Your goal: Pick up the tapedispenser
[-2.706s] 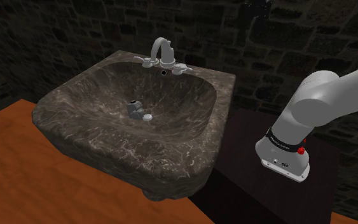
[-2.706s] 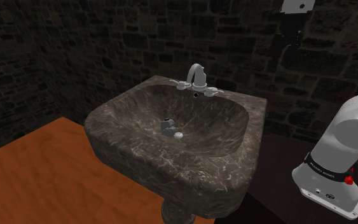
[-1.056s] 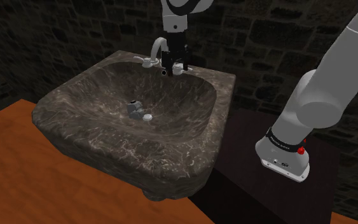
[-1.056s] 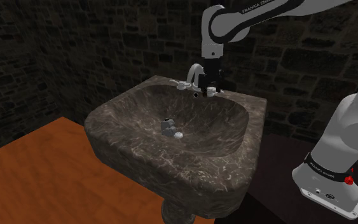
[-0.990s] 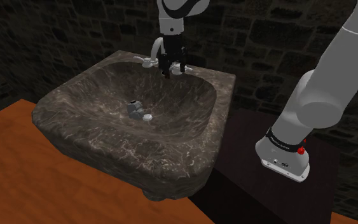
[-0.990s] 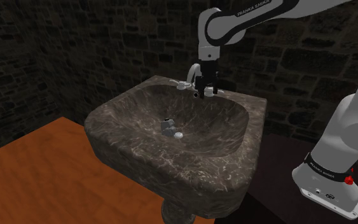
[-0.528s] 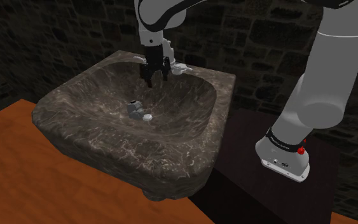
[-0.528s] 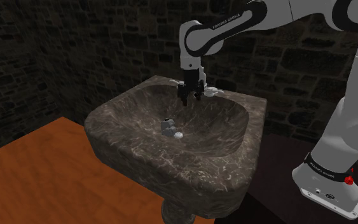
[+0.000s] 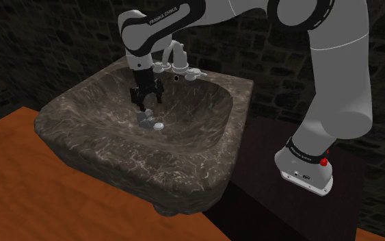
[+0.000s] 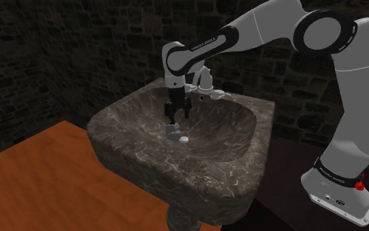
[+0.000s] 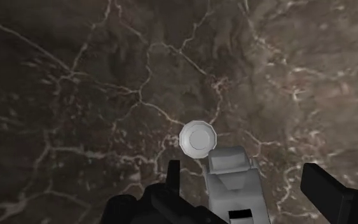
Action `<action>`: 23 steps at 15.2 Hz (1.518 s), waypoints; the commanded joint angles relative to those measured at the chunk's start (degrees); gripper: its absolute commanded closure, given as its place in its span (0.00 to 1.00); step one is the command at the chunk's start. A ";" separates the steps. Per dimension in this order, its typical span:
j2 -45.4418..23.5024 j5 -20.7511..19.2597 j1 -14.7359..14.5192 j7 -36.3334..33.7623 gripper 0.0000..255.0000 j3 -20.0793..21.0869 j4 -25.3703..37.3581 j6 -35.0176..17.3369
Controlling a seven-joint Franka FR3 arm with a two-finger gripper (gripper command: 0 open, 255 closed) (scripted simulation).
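A small grey tape dispenser sits at the bottom of the dark marble sink, beside a round white drain. My black gripper hangs just above the dispenser, pointing down into the basin. In the wrist view the gripper is open and the blocky grey dispenser lies between the two fingers, closer to one finger, untouched. The white drain lies just past it.
A silver faucet with two handles stands on the sink's back rim, right behind the arm. An orange wood floor runs under the sink. Dark stone walls stand behind. The arm's base sits on a dark stand.
The arm has swung in from by the faucet, across the basin and downward. The gripper now hangs directly over the tape dispenser; the dispenser has not moved.
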State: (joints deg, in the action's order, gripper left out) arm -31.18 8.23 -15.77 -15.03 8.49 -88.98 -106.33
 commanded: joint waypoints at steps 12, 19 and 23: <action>-6.40 -0.19 -1.00 0.34 1.00 0.17 2.34 -4.55; -6.46 -0.20 -0.99 0.35 1.00 0.16 2.51 -4.44; -5.31 -0.16 -0.90 0.12 1.00 0.21 2.99 -2.82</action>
State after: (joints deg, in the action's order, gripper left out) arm -36.84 8.06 -16.69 -14.84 8.69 -86.18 -109.69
